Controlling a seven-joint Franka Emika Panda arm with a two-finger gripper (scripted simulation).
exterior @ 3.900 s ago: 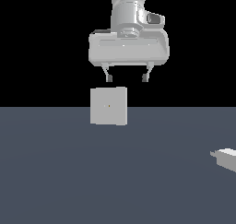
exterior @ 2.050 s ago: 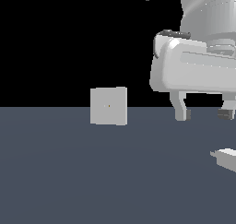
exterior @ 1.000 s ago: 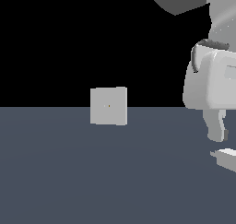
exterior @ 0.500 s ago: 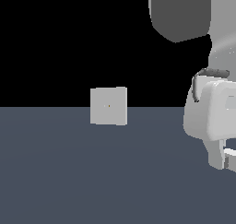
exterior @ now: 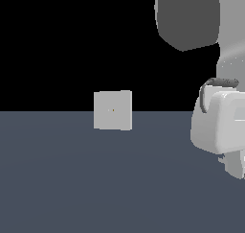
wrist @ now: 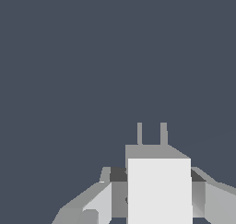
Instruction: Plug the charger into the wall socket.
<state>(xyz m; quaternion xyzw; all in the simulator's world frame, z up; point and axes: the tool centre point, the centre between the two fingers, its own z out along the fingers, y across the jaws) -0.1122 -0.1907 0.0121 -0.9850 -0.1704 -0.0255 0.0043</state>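
Note:
The charger (wrist: 159,186) is a pale boxy block lying on the dark floor, its two thin prongs (wrist: 151,133) pointing away from the wrist camera. My gripper (wrist: 157,173) is down over it and closed on it, with one finger (wrist: 94,204) against each side of the block. In the exterior view the hand's white body (exterior: 220,126) sits low at that view's right edge, one finger (exterior: 234,167) shows below it, and the charger is mostly hidden there. The wall socket (exterior: 112,110) stands upright, far off toward the exterior view's left.
A dark grey floor (exterior: 95,179) runs across the lower half of the exterior view under a black background. The arm's large grey link (exterior: 189,16) hangs above the hand at the upper right.
The hand has swung from above the socket to the exterior view's right and come down over the charger, which it now mostly covers there. The socket has not moved.

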